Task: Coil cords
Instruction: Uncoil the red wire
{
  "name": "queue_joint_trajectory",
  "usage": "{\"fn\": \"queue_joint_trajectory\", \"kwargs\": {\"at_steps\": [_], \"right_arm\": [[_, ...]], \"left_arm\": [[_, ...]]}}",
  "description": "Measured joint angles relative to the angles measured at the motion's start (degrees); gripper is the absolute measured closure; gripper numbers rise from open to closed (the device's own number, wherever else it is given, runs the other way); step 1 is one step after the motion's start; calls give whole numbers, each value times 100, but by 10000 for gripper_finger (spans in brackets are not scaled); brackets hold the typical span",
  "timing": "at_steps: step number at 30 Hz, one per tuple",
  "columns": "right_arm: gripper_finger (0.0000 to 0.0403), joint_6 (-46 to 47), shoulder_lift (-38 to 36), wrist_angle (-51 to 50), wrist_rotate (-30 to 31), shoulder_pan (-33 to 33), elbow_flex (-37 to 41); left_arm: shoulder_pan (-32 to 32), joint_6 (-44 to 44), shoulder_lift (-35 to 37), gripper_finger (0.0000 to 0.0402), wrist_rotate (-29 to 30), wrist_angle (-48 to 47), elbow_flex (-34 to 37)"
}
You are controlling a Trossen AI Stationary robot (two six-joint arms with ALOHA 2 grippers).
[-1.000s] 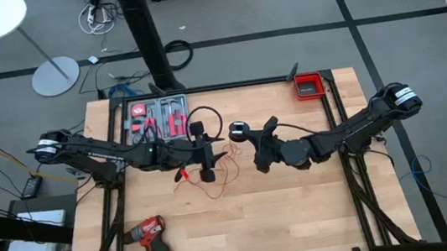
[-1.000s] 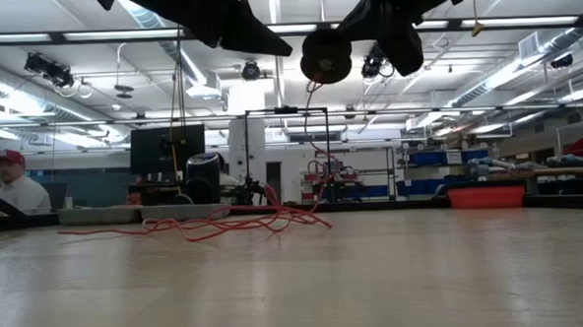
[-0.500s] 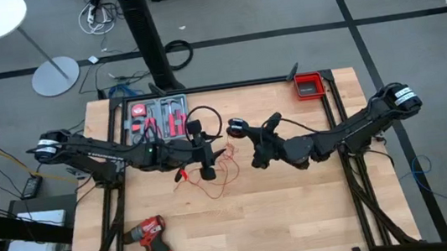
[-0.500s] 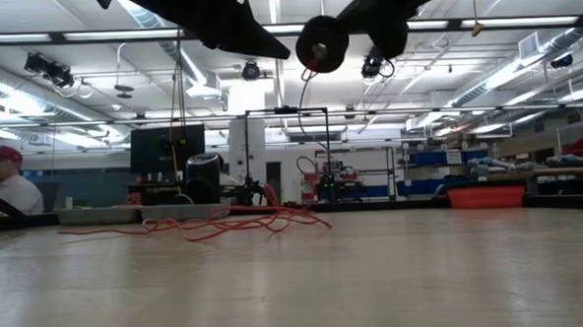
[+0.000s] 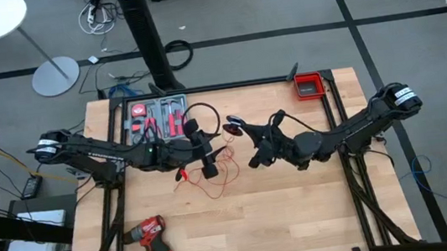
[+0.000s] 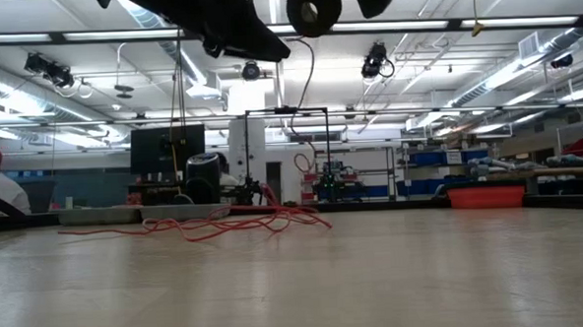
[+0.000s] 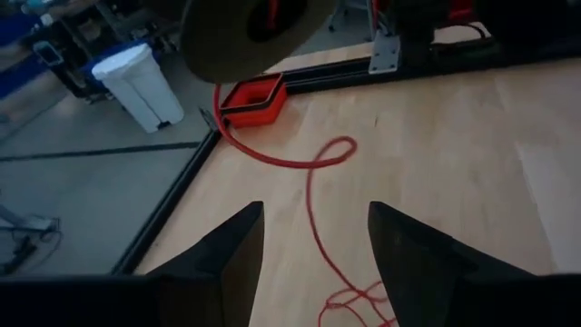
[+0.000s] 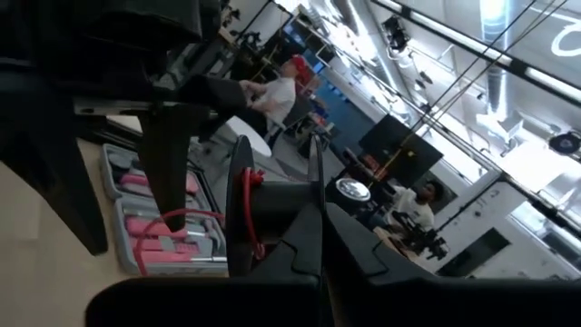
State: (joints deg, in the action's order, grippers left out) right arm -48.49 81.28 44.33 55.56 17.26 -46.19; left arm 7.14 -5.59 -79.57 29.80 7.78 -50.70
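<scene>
Right pincer [image 5: 239,129] clamping spool [image 5: 233,125], tool tray [image 5: 158,118] behind

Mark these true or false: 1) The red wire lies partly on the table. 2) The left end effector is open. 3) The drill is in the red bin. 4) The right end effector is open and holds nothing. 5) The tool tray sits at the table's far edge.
1) True: the red wire sprawls in loose loops on the table.
2) True: the left end effector shows its fingers apart with nothing between them.
3) False: the drill lies on the table's near left corner; the red bin is at the far right corner.
4) False: the right end effector is shut, and it grips a small spool with red wire on it.
5) True: the tool tray sits at the far edge, left of centre.
</scene>
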Motion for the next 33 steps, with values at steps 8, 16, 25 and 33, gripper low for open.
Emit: {"fn": "queue_joint_trajectory", "kwargs": {"at_steps": [8,16,25,33], "right_arm": [[403,-314,0,-27,-99,0,0],[403,-940,0,-63,-225,0,0],[403,-1174,0,-93,-329,22,0],[403,-1179,0,-135,-301,24,0]], "left_arm": [[0,665,2,200,-12,246,0],[-39,1297,2,200,-92,404,0],[-182,1660,2,237,-92,499,2],[-227,1361,3,387,-123,356,2]]}}
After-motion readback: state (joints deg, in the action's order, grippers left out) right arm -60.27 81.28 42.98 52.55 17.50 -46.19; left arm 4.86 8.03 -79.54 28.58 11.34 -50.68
